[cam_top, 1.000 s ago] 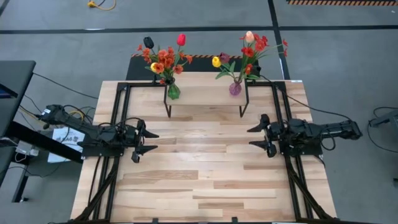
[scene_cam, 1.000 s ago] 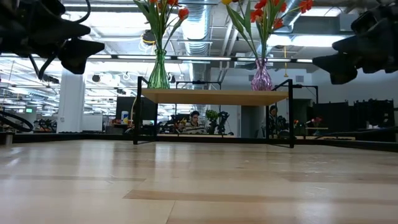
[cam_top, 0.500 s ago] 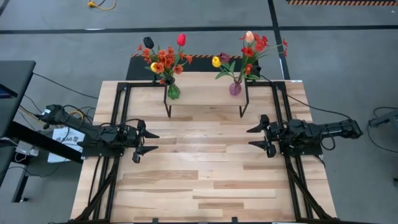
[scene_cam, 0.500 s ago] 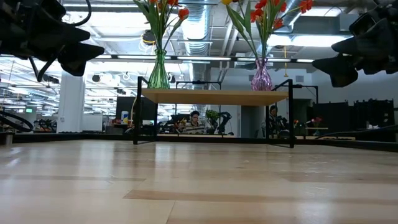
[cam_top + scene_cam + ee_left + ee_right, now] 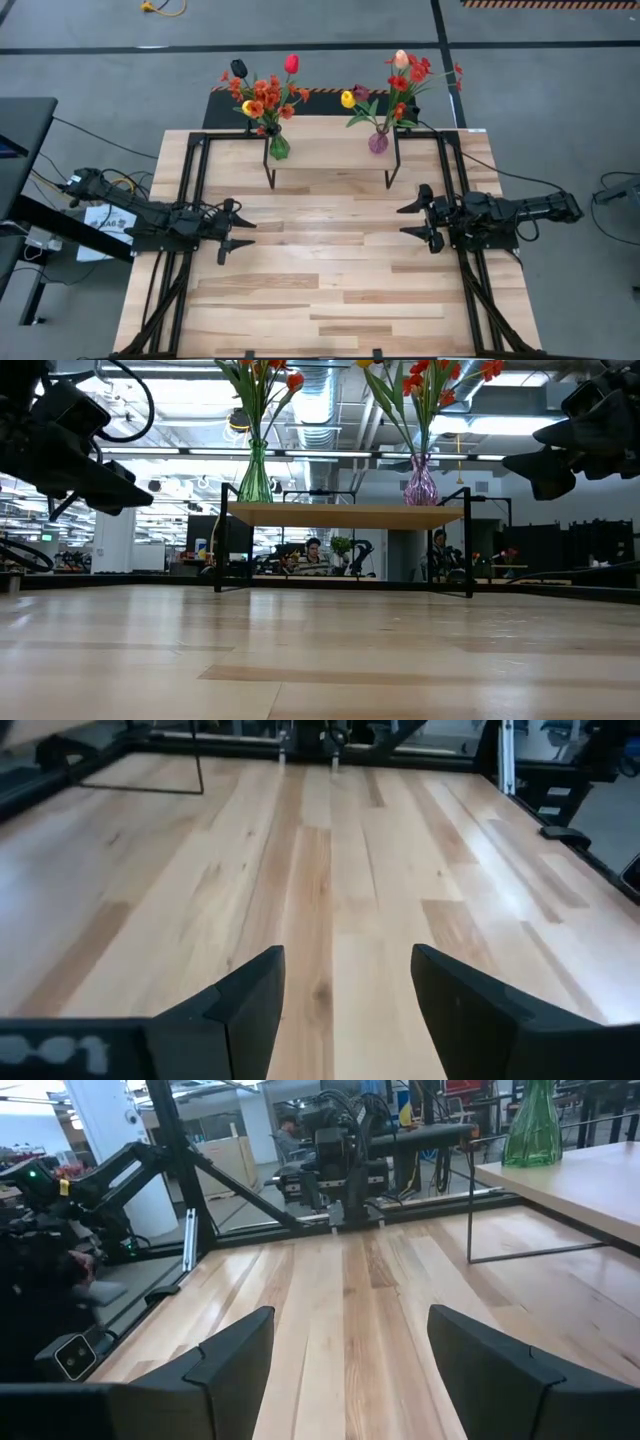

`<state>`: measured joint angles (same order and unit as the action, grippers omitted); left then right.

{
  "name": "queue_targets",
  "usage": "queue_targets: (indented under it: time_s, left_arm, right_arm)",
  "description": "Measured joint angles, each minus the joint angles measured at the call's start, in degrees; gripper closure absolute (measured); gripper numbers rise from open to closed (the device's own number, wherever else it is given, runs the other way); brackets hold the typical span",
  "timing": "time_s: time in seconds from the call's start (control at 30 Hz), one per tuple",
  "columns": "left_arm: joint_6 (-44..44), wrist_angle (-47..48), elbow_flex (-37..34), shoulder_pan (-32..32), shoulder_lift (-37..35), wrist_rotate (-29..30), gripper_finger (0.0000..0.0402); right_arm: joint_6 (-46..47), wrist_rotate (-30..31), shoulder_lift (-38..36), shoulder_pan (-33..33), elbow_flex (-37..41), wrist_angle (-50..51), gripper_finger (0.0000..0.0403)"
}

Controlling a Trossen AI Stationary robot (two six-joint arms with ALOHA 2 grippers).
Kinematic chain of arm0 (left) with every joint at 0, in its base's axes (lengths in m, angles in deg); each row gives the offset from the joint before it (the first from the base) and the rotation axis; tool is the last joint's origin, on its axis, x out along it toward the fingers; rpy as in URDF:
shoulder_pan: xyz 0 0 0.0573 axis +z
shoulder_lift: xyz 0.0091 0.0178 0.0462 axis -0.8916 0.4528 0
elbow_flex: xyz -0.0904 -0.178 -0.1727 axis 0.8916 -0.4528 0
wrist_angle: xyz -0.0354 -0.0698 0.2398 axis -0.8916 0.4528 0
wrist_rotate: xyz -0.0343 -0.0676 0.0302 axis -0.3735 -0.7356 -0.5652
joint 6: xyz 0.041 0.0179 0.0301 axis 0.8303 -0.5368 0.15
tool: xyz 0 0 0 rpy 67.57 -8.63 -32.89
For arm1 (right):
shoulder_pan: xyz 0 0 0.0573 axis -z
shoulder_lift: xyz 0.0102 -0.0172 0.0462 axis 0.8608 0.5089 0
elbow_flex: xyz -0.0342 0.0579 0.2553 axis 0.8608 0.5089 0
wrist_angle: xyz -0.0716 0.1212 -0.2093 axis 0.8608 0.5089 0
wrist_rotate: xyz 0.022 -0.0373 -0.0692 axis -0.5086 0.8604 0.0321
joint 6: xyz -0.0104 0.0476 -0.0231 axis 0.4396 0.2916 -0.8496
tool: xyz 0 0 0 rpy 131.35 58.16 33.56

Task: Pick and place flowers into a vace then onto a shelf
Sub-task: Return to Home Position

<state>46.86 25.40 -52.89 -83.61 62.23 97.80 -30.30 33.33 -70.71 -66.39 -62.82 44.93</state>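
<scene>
Two bunches of flowers stand in vases on the shelf (image 5: 330,152) at the table's far side. The left bunch (image 5: 265,92) is in a green vase (image 5: 255,475), the right bunch (image 5: 400,80) in a pink vase (image 5: 421,482). Each vase rests by its base on the shelf's wood top (image 5: 345,515). My left gripper (image 5: 250,233) hovers open over the table's left side, tipped a little downward, nothing between its fingers (image 5: 250,1005). My right gripper (image 5: 402,221) hovers open and level over the right side, also with nothing in it (image 5: 240,1355).
The slatted wood tabletop (image 5: 330,280) stretches between the two grippers and the shelf's black legs (image 5: 270,175). Black frame rails (image 5: 185,170) run along both table sides. Beyond the far edge, people (image 5: 313,550) sit in the room.
My left gripper has tipped its fingers downward and sunk a little toward the table, staying open. My right gripper and the vases have kept still.
</scene>
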Motion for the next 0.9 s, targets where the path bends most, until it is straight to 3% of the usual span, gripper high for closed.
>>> queue_targets:
  time_s: [0.9]
  left_arm:
    - [0.3,1.4,0.4,0.0,0.4,0.0,0.0193]
  right_arm:
    - [0.0,0.0,0.0,0.0,0.0,0.0,0.0145]
